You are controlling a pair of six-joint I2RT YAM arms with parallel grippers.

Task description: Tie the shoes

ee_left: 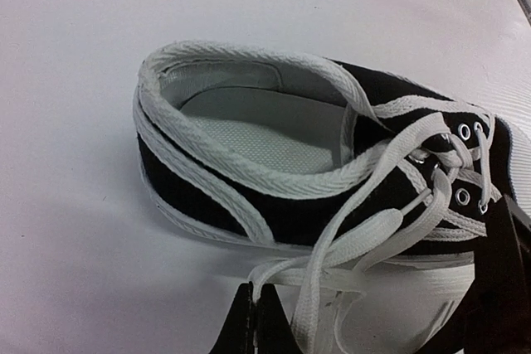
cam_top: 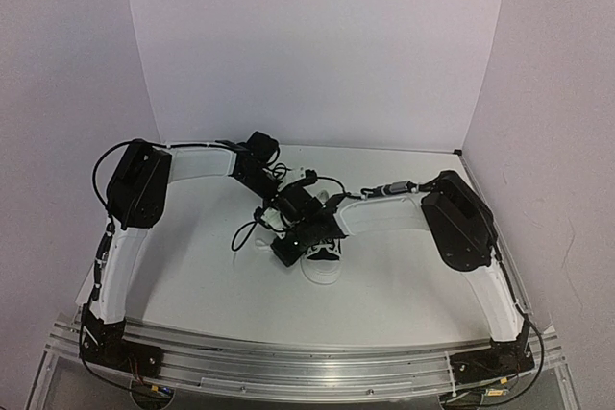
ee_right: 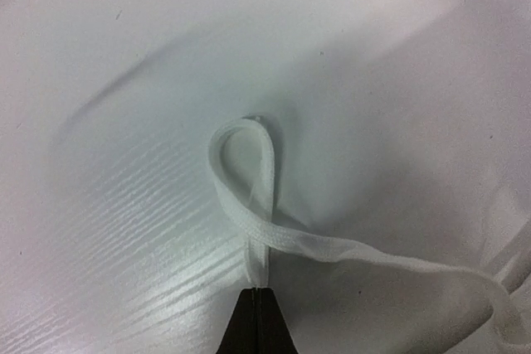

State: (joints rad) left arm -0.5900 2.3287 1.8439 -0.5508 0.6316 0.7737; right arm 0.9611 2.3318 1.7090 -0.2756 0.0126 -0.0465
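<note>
The black canvas sneaker [ee_left: 332, 205] with white trim and white laces lies on the white table; in the top view it [cam_top: 327, 254] is mostly hidden under both wrists. My left gripper [ee_left: 253, 292] is shut on a white lace loop [ee_left: 286, 275] just beside the shoe's side. My right gripper [ee_right: 261, 292] is shut on the base of another white lace loop [ee_right: 241, 172], which stands out over the table; the lace's tail [ee_right: 398, 259] trails right. In the top view the left gripper [cam_top: 274, 213] and right gripper [cam_top: 293, 247] meet over the shoe.
White table surface [cam_top: 211, 276] lies all around, with white walls behind and at the sides. Black cables [cam_top: 245, 232] hang by the left wrist. A metal rail [cam_top: 307, 362] runs along the near edge.
</note>
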